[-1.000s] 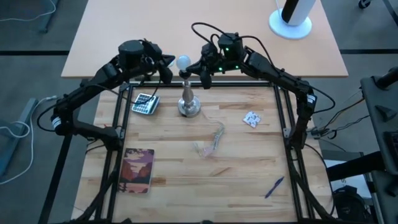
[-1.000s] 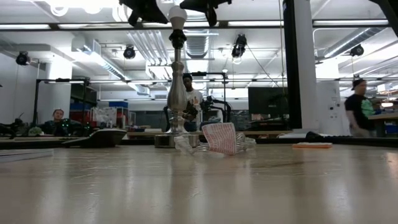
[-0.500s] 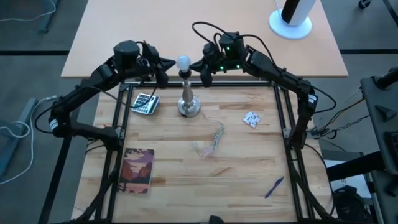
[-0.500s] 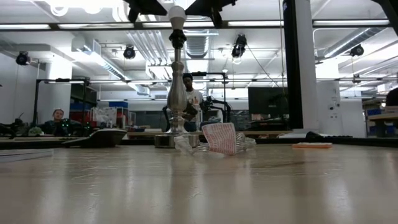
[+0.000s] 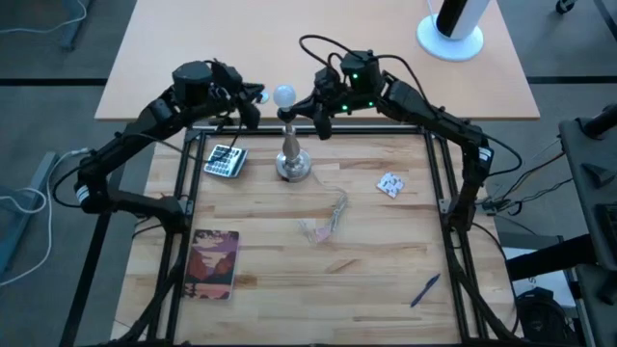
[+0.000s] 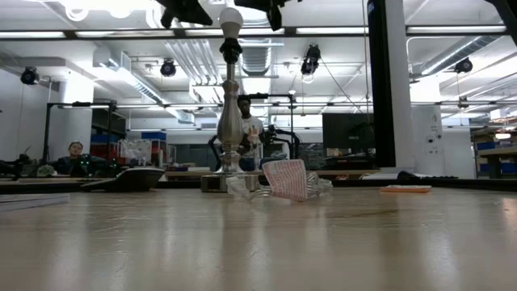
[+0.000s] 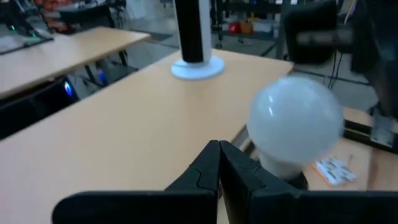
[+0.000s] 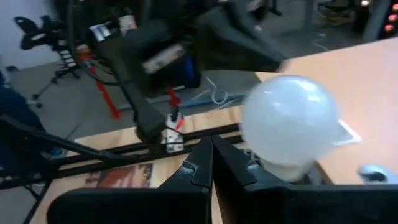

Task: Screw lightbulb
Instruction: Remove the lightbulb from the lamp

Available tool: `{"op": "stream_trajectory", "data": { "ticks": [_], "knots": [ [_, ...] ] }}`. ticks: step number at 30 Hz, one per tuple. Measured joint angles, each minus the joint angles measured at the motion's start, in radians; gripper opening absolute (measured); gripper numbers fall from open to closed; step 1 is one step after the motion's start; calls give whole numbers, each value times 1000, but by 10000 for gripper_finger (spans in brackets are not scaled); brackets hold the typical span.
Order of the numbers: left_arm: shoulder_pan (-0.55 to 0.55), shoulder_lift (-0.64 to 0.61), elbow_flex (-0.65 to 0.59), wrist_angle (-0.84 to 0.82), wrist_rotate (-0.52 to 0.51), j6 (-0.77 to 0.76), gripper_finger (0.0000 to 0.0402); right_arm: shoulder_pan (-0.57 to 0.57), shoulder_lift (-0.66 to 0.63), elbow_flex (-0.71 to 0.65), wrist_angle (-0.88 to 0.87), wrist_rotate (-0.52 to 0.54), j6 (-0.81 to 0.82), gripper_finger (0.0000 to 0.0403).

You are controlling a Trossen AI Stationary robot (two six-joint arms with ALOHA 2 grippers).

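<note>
The white lightbulb [image 5: 284,95] sits base-down in the black socket on top of the silver lamp stand [image 5: 292,162], which stands on its round foot at the table's far side. My left gripper [image 5: 256,100] hovers shut just left of the bulb, at bulb height. My right gripper [image 5: 313,108] hovers shut just right of it. In the left wrist view the bulb [image 7: 295,121] shows beside my shut fingers [image 7: 219,146], apart from them. The right wrist view shows the same, with the bulb [image 8: 289,121] apart from the shut fingers [image 8: 210,143].
A calculator [image 5: 225,159] lies left of the lamp stand and a small white packet [image 5: 389,184] to its right. A clear wrapper [image 5: 326,222] lies mid-table, a book [image 5: 214,262] near left, a blue pen [image 5: 425,289] near right.
</note>
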Motion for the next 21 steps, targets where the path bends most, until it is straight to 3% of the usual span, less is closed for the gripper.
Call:
{"op": "stream_trajectory", "data": {
  "ticks": [6, 14, 21],
  "knots": [
    [0, 56, 0, 56, 6, 10, 0, -4, 23, 0, 28, 32, 14, 0],
    [-4, 46, -1, 52, 115, -23, 0, -7, 13, 0, 2, 86, 3, 0],
    [-8, -4, -1, -61, 185, -67, 0, -32, -5, 0, -69, 118, -9, 0]
  ]
}}
